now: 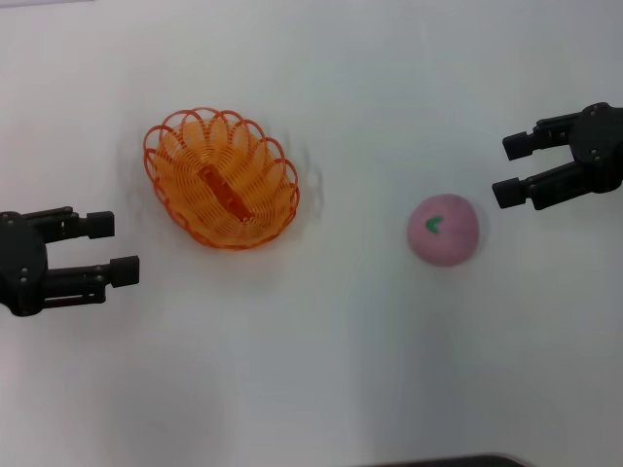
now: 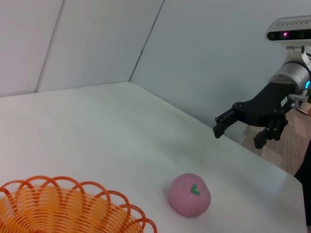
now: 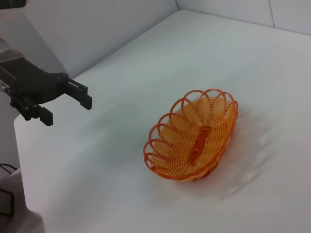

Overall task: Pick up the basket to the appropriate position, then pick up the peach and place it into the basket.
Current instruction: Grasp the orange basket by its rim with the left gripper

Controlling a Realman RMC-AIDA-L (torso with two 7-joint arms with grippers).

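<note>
The orange wire basket [image 1: 222, 178] stands on the white table [image 1: 321, 370], left of centre, empty; it also shows in the left wrist view [image 2: 63, 209] and the right wrist view [image 3: 194, 136]. The pink peach [image 1: 443, 229] with a green leaf mark lies right of centre, apart from the basket; it also shows in the left wrist view [image 2: 190, 194]. My left gripper [image 1: 117, 248] is open and empty, just left of the basket. My right gripper [image 1: 510, 168] is open and empty, just right of and beyond the peach.
The table's far corner and edge show in the left wrist view [image 2: 243, 145], with walls behind. A dark object [image 1: 448, 461] sits at the table's near edge.
</note>
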